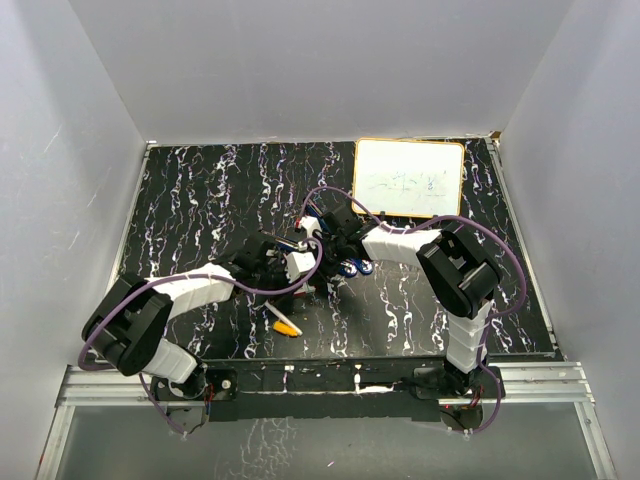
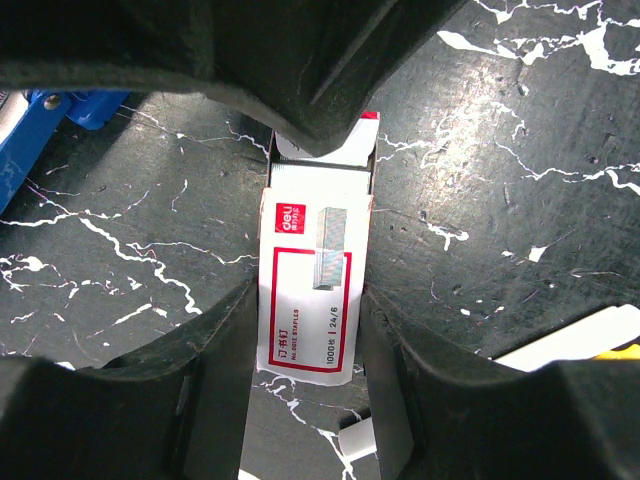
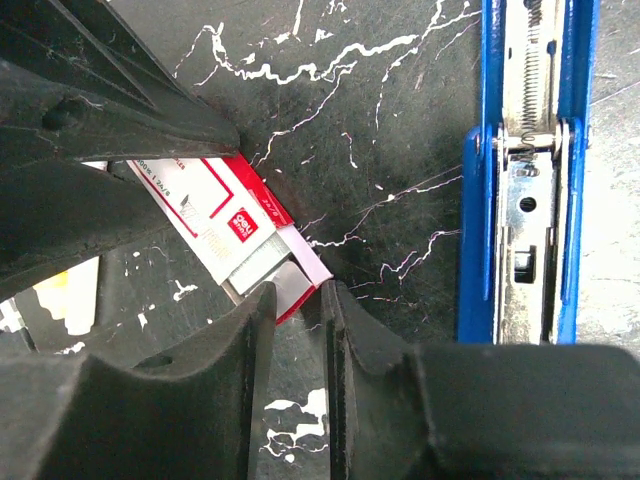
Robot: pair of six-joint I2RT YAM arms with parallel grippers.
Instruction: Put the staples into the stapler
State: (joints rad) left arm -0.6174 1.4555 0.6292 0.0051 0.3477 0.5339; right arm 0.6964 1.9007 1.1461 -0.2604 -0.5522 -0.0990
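Black fingers (image 2: 215, 350) of the left tool (image 2: 310, 310) were seen nearest the lens, pressed against both long sides of the staple box (image 2: 315, 250). The box was pinched between them and lay flat on the dark marbled surface (image 2: 520, 200). Red-and-white printing was noted on the box top. Its far end was found open, with a grey edge visible inside; whether that was a staple strip could not be told. That open end was partly covered by a finger of the right tool (image 3: 297, 310).

From the right wrist view, the right tool was recorded at the open end of the box, its fingers (image 3: 240, 350) drawn close with only a narrow gap between them. A pale flap of the box was seen at the mouth of that gap; whether it was gripped could not be told.

The blue stapler (image 3: 525, 200) was noted lying opened near the box, not touching it, with its metal channel and spring exposed. A yellow-and-white marker (image 2: 590, 345) was seen on the surface near the left tool, on the opposite side from the stapler. In the overhead view both arms were seen meeting mid-surface. A whiteboard (image 1: 408, 178) was logged at the far right corner, well apart.
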